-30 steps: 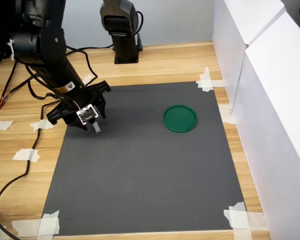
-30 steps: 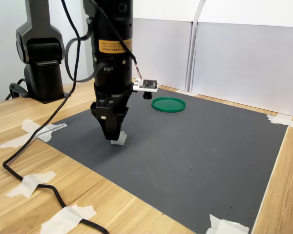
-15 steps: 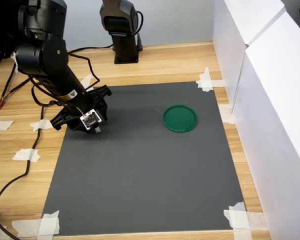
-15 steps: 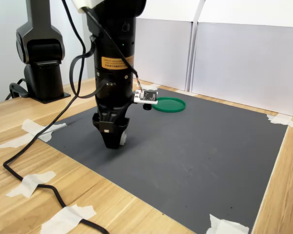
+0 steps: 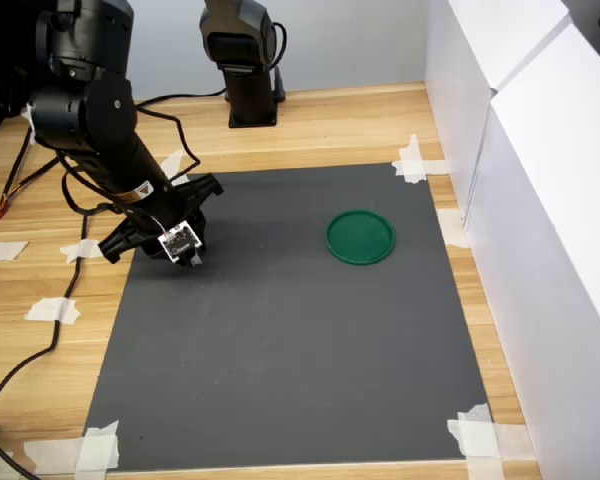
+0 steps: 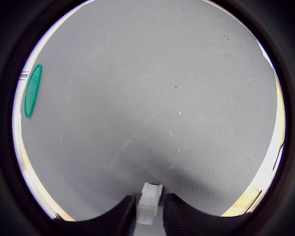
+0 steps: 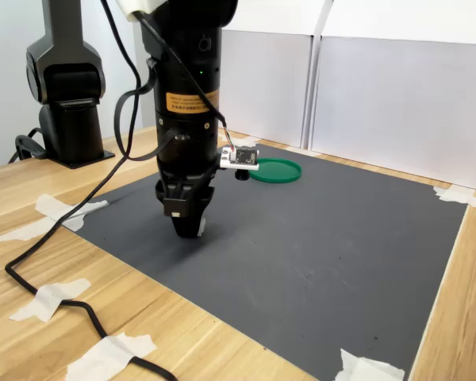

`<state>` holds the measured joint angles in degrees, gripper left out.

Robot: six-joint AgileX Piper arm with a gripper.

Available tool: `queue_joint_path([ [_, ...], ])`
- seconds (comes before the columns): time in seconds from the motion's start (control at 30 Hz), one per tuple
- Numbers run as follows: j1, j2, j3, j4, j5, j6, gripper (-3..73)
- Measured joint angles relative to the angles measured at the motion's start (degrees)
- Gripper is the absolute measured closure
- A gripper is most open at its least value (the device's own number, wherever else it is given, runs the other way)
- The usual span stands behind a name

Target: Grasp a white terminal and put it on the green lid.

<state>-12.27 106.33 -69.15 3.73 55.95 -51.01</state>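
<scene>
Wrist view: gripper [image 6: 150, 212], two dark fingertips flanking the white terminal [image 6: 150, 202]; the small white plastic block sits between them on the grey mat [image 6: 152, 88]. The jaws stand close on either side of the block, seemingly pinching it, though contact on each face is not fully clear.

Green lid [image 6: 32, 91]: seen edge-on near the rim of the fisheye wrist picture, well apart from the block.

First exterior view: black arm [image 5: 90, 115] lowered over the mat's left part as that view shows it; green lid [image 5: 360, 237] lying flat toward the mat's right, nothing on it. A second black arm base [image 5: 242, 60] stands on the wooden table [image 5: 320, 125] behind the mat; white tape pieces [image 5: 413, 160] hold the mat corners.

Step in hand, judged: the grasp at mat level, closing on or just closed on the block. Lid placement not yet done.

Next move, judged: confirm a firm pinch, lift clear of the mat, carry across to the lid, lower and release over its middle. A block this small could slip or twist between the tips.

Obscured: in both exterior views the fingertips and block are masked by the wrist body and camera board; in the second exterior view only a pale sliver shows at the tip. Lift-off from the mat has not begun.
</scene>
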Motion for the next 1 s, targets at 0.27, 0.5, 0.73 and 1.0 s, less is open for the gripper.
queue_joint_path([
  [0.27,0.0,0.0,0.0,0.0,-0.2,0.0,60.5],
  [0.5,0.0,-0.1,0.0,0.0,-0.4,0.0,60.5],
  [0.73,0.6,-3.0,0.0,0.6,0.7,0.0,60.5],
  [1.0,12.8,-7.1,0.0,1.0,4.8,3.7,60.5],
])
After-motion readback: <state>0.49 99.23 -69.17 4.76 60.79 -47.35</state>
